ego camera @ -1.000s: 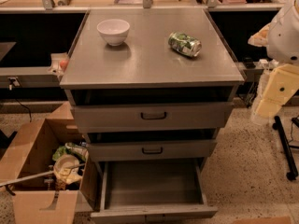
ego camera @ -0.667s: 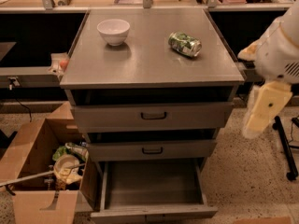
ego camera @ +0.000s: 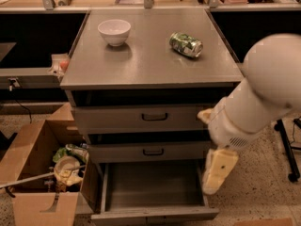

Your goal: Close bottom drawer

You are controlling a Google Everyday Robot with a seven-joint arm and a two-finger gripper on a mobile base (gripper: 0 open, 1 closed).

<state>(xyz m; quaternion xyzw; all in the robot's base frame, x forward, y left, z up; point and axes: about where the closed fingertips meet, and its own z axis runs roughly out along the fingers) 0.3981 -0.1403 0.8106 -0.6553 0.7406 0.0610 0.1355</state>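
At the far left, an open cardboard box (ego camera: pixel 28 157) stands on the speckled floor (ego camera: pixel 263 192), just beside the grey cabinet (ego camera: pixel 150 65). Mixed scraps are seen in the box, among them a pale round piece (ego camera: pixel 67 166); the rest cannot be made out. Along the back, a long wooden bench (ego camera: pixel 117 1) runs behind the cabinet.

On the cabinet's flat top, a white bowl (ego camera: pixel 114 31) is set upright towards the left rear. To the right of it, well apart, a green can (ego camera: pixel 186 44) lies on its side.

Three drawers are stacked below the top. The top drawer (ego camera: pixel 141 117) and the middle drawer (ego camera: pixel 150 152) each carry a small dark handle, and a dark gap is seen above each front. The bottom drawer (ego camera: pixel 150 185) is pulled far out towards the camera. Its shallow grey tray is laid bare and its front lies at the lower edge of the view.

To the right, the white arm (ego camera: pixel 263 93) reaches down and leftwards across the cabinet's right side. The cream gripper (ego camera: pixel 217 171) hangs at its end, just beside the right wall of the bottom drawer's tray. Whether the wall is touched cannot be told, but the gripper is wide open. At the far right, a black stand (ego camera: pixel 287 149) rests on the floor.
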